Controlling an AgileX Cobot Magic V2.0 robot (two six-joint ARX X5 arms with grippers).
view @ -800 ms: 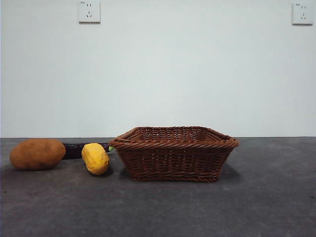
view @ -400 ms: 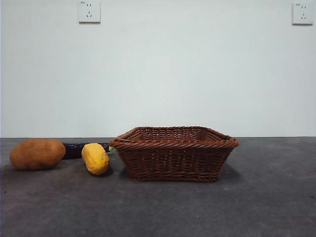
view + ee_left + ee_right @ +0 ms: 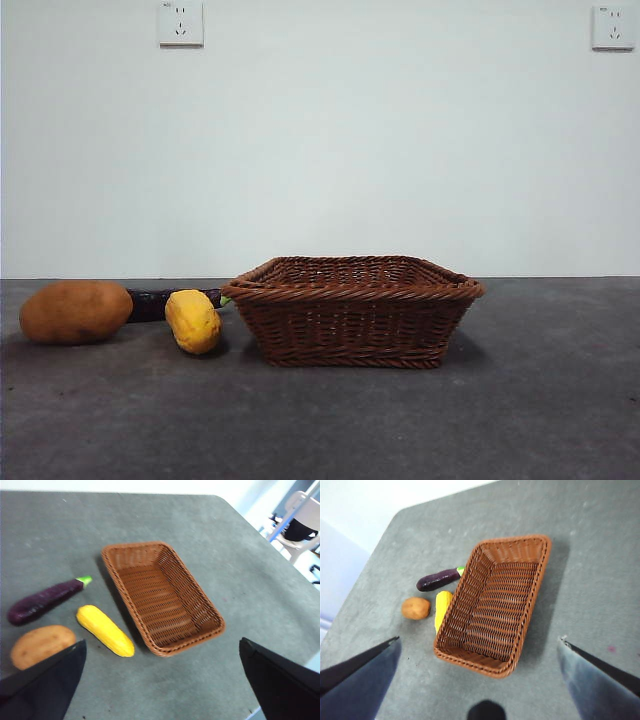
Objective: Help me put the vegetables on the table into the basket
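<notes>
Our left gripper (image 3: 160,680) hangs high over the table with its two black jaws spread wide and nothing between them; our right gripper (image 3: 480,680) is likewise raised, jaws wide and empty. Neither arm shows in the front view, so we judge both to be well above the work.

Below the left gripper lie all three vegetables, side by side on the dark grey mottled table (image 3: 520,420): the large brown-orange oval potato (image 3: 41,645), the smaller yellow lumpy oval vegetable (image 3: 105,630) and the slim dark purple eggplant with its green stem (image 3: 45,601). The yellow one lies just beside the long wall of the shallow rectangular dark brown woven wicker basket (image 3: 210,611); whether it touches the wicker we cannot tell from these views. The eggplant's green stem points toward the basket, and the potato is the farthest out. The basket holds nothing.

We take it the task has not yet started: the step in hand is reaching for the basket with the right gripper. Since all three vegetables sit on the left gripper's side, we would expect that arm to descend for them. The next move is to bring the right gripper's open jaws down to the right end of the basket; picking up a vegetable calls for lowering the open jaws astride it, across its narrow width, without nudging its neighbours or the basket wall, then closing, lifting clear of the braided rim and releasing over the basket.
</notes>
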